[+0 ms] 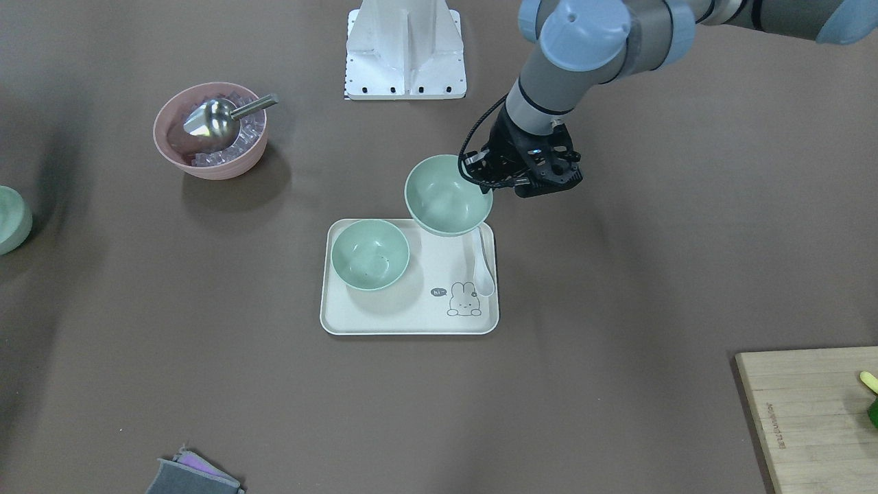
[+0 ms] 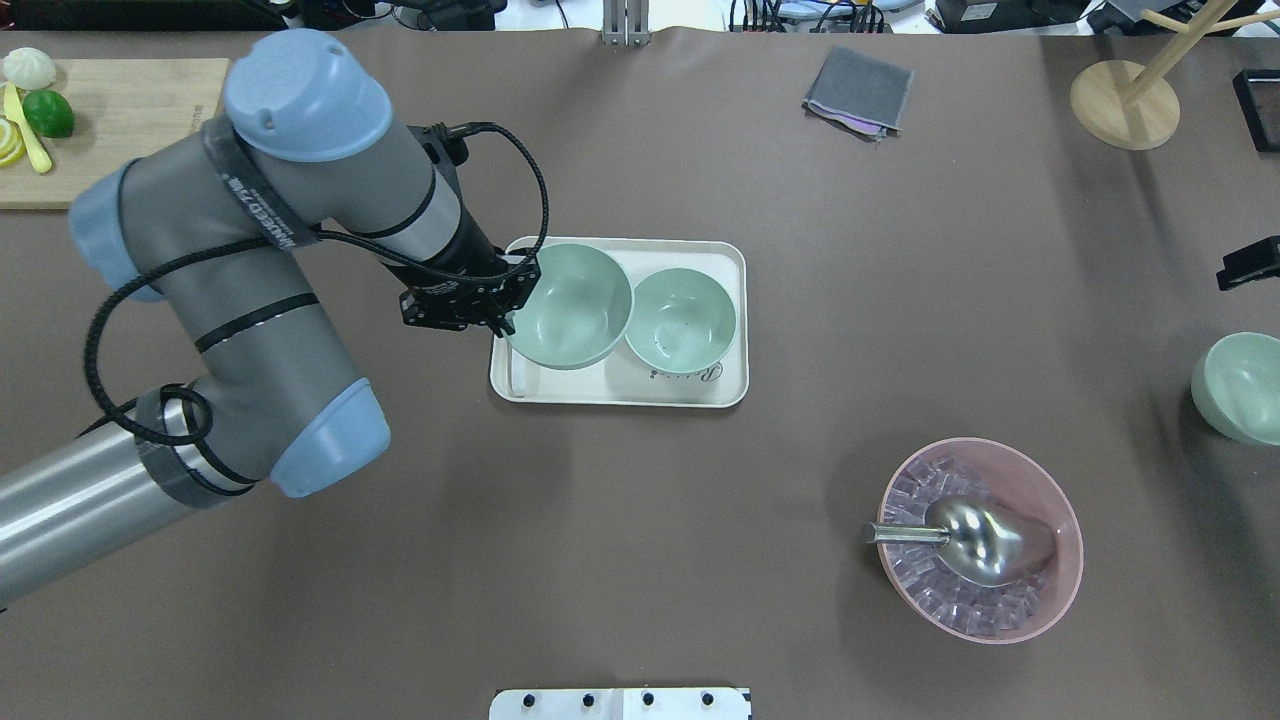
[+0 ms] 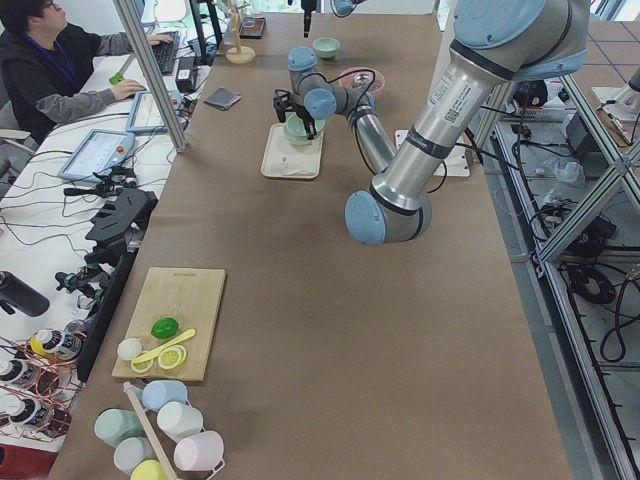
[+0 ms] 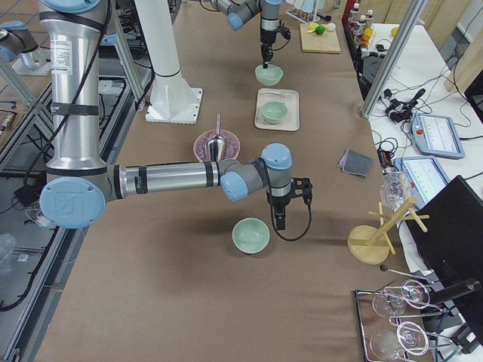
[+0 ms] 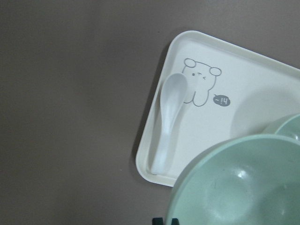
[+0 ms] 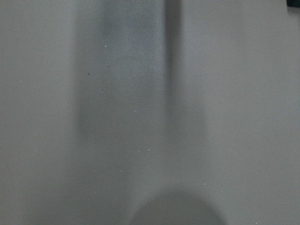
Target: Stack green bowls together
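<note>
My left gripper (image 1: 480, 173) is shut on the rim of a pale green bowl (image 1: 447, 195) and holds it, slightly tilted, above the cream tray (image 1: 411, 328). The held bowl also shows in the overhead view (image 2: 570, 305) and fills the lower right of the left wrist view (image 5: 239, 187). A second green bowl (image 1: 370, 254) stands upright on the tray, beside the held one. A third green bowl (image 2: 1240, 385) stands on the table far to my right. My right gripper (image 4: 281, 217) hangs beside it, apart from it; it is open.
A white spoon (image 1: 485, 271) lies on the tray under the held bowl. A pink bowl (image 1: 226, 168) with ice and a metal scoop stands near the robot's base. A cutting board (image 2: 100, 130), a grey cloth (image 2: 858, 90) and a wooden stand (image 2: 1125, 100) lie along the far side.
</note>
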Action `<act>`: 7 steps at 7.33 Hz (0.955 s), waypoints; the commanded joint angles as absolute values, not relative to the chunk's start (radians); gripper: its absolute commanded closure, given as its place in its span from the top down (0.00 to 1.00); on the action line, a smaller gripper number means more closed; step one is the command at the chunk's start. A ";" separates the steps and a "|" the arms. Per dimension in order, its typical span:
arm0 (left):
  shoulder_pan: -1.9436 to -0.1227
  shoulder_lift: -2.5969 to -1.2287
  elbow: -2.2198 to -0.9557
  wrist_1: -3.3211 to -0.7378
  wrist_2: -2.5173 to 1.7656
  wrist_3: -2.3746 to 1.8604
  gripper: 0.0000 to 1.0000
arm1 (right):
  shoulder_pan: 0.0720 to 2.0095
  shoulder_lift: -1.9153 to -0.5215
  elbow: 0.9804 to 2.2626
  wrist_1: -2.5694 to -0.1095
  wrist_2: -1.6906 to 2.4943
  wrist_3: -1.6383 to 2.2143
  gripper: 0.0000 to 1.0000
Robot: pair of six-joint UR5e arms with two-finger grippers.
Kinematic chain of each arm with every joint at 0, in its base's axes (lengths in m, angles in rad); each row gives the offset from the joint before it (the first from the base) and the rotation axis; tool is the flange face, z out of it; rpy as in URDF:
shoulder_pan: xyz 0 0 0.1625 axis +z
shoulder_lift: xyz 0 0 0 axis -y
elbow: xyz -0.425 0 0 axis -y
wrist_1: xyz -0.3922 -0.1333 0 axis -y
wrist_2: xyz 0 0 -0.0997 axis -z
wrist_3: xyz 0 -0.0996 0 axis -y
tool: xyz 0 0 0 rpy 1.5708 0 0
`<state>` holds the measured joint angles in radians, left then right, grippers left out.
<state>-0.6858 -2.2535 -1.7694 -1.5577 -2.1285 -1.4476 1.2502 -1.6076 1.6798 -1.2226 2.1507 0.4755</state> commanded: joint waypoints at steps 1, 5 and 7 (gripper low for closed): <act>-0.658 -2.325 -1.701 -1.569 -2.098 -1.494 0.00 | 1.250 -1.608 1.681 -1.223 2.151 0.477 1.00; -0.637 -2.439 -1.518 -1.672 -2.024 -1.610 0.00 | 1.250 -1.608 1.681 -1.223 2.152 0.477 1.00; -0.615 -2.476 -1.447 -1.701 -1.994 -1.624 0.00 | 1.250 -1.608 1.681 -1.223 2.152 0.479 1.00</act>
<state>-0.6296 -2.4545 -1.4880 -1.6821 -2.0183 -1.6086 1.2502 -1.6071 1.6812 -1.2226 2.1520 0.4774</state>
